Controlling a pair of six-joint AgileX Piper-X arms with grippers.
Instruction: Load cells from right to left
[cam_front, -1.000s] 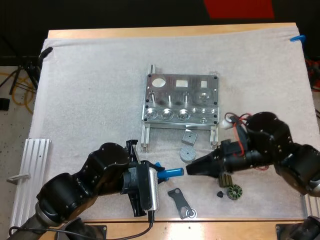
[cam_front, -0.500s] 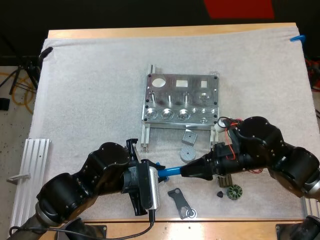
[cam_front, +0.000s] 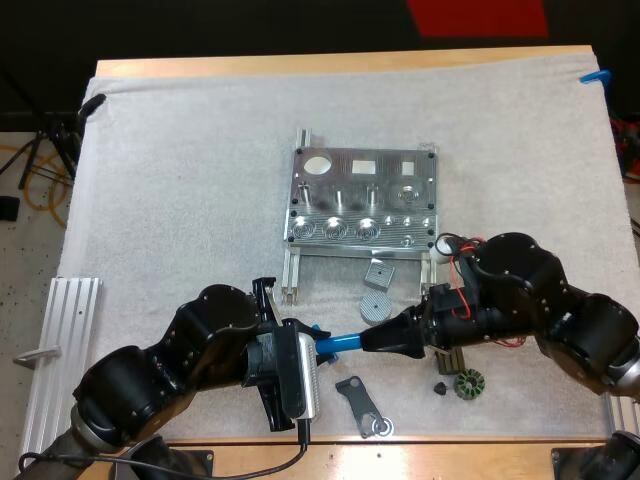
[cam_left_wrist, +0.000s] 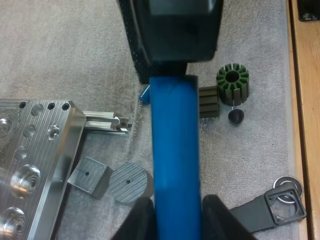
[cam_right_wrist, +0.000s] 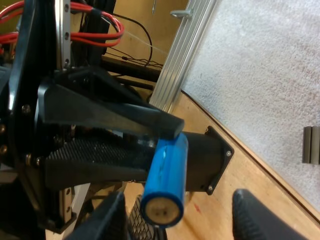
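A blue cylinder (cam_front: 340, 343) is being gripped from both sides by the left jaws near the middle of the surface's (cam_front: 450, 456) near edge, while its free end is being flanked by the right jaws, standing wide apart.

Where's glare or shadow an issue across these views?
High view: even light, bright glints on the machined metal fixture, soft shadows on the white mat. Left wrist view: fixture bores glint. Right wrist view: pale sheen streak along the bright blue cylinder.
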